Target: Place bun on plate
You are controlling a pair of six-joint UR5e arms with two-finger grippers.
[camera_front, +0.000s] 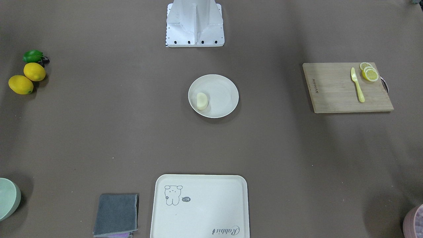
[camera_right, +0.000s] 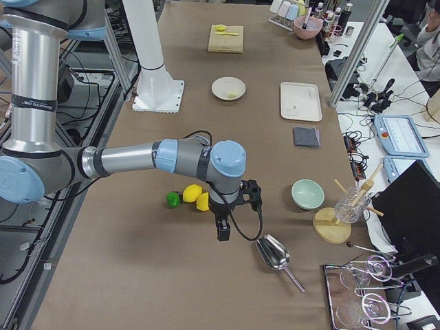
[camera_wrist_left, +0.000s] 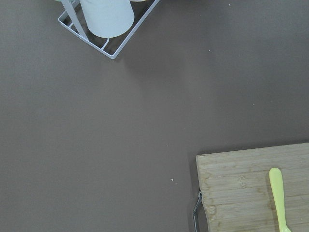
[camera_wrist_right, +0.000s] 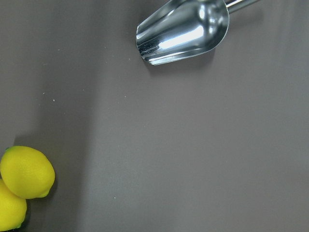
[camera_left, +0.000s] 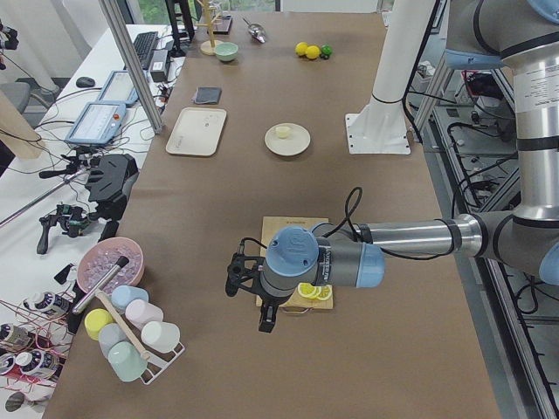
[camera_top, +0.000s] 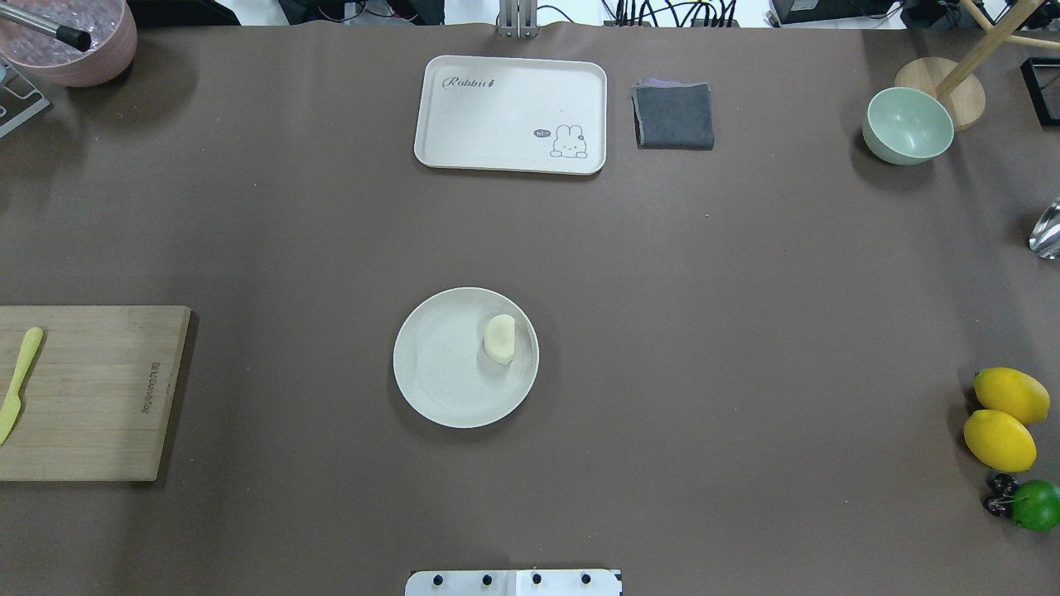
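Black-fingered left gripper (camera_left: 237, 277) hangs above the table at the robot's-left end, by the far outer corner of the wooden cutting board (camera_top: 91, 389). It shows only in the side view, so I cannot tell how its jaws stand. Nothing visible in it.
Its wrist view looks down on a board corner, a yellow knife (camera_wrist_left: 277, 198) and a wire cup rack (camera_wrist_left: 108, 46).

Right gripper (camera_right: 249, 194) hangs above the table at the opposite end, just beside two lemons (camera_right: 198, 198) and near a metal scoop (camera_wrist_right: 181, 31). Side view only again, so I cannot tell whether it is open or closed.

Bun (camera_front: 202, 101): lying on the plate (camera_front: 228, 82), off centre, close to the rim on the robot's right side. Neither gripper is anywhere near it.
Plate sits mid-table, in front of the robot's base (camera_front: 195, 28).

Lemon slices (camera_front: 370, 72) rest on the board's corner nearest the robot, next to the knife.
Far edge: cream tray (camera_top: 509, 112) with a grey cloth (camera_top: 673, 116) beside it, apart. Green bowl (camera_top: 908, 126) towards the far right corner, pink bowl (camera_top: 74, 41) at the far left corner.
Green fruit (camera_top: 1035, 505) lies just beside the lemons at the right edge.
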